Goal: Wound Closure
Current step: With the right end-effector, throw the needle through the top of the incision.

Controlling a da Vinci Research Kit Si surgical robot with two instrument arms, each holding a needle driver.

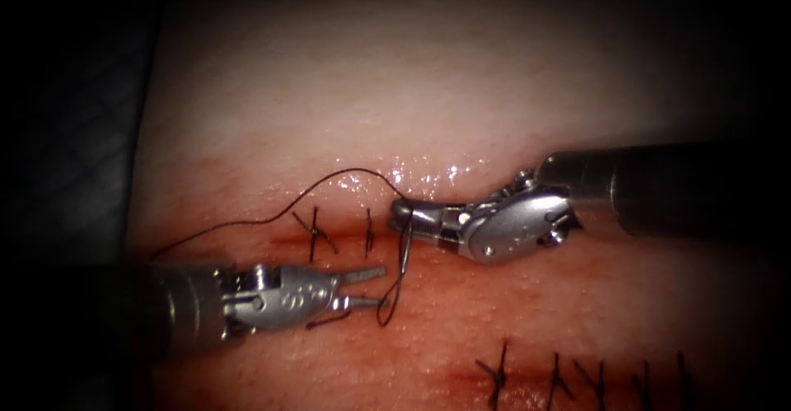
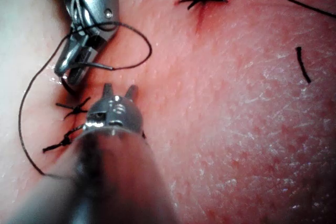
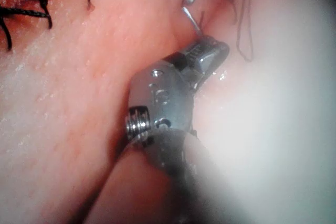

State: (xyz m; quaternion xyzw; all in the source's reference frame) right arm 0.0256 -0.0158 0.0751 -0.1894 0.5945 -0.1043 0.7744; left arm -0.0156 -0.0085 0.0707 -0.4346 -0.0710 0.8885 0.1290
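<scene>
Right tool [image 1: 402, 213] is clamping the needle [image 1: 405, 250] near its upper end, clear of the tissue [image 1: 511, 312]; left tool [image 1: 372, 287] is gaping empty beside it.

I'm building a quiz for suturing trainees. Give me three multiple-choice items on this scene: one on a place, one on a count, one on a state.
1. The tip of the right arm's tool is:
A. over the lower stitch row
B. just right of the upper cut's stitches
C. left of the left arm's tool

2. Dark stitches crossing the upper cut:
A. two
B. five
C. none

3. The left arm's tool is:
A. shut on thread
B. shut on tissue
C. open, holding nothing

Answers:
1 B: the silver right arm's tool sits beside the dark thread stitches, apparently shut on the thin curved metal needle, whose tip looks free of the pink tissue.
2 A: two stitches cross the upper cut.
3 C: the jaws of the silver left arm's tool stand apart with nothing between them.
</scene>
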